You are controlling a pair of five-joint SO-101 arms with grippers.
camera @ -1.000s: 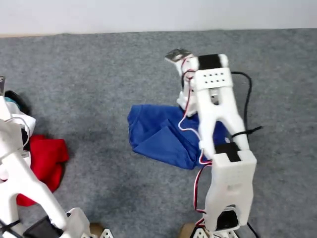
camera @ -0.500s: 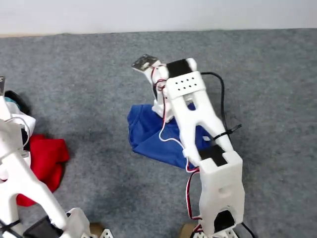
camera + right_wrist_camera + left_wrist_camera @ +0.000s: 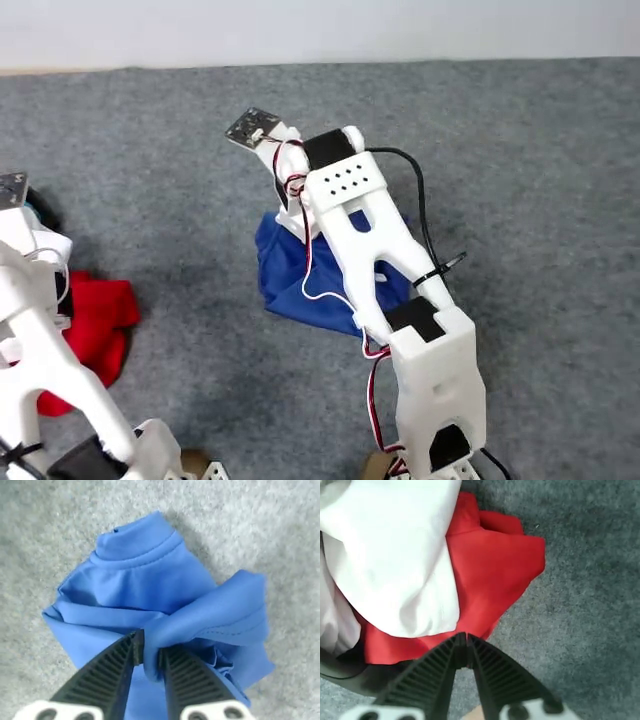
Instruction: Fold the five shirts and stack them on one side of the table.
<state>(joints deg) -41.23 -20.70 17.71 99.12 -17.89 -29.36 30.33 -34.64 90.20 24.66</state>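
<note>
Blue shirt point(image 3: 150, 580), smooth knit with a stitched collar band, crumpled at mid-table on grey felt-like table cover point(image 3: 150, 140); right gripper point(image 3: 148, 650) pinches a raised fold of it. Left gripper point(image 3: 466, 649), jaws pressed together and empty, hangs above red shirt point(image 3: 495, 575) and white shirt point(image 3: 395, 555), near left.

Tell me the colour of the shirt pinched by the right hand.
Blue. The shirt shows best in the right wrist view.

Grey carpet point(image 3: 150, 130) is looking rough and matt. On it, the blue shirt point(image 3: 150, 595) is showing smooth, faintly glossy knit cloth and the red shirt point(image 3: 495, 570) matt cloth. The right gripper point(image 3: 147, 650) is presenting ribbed black plastic fingers point(image 3: 100, 675).
</note>
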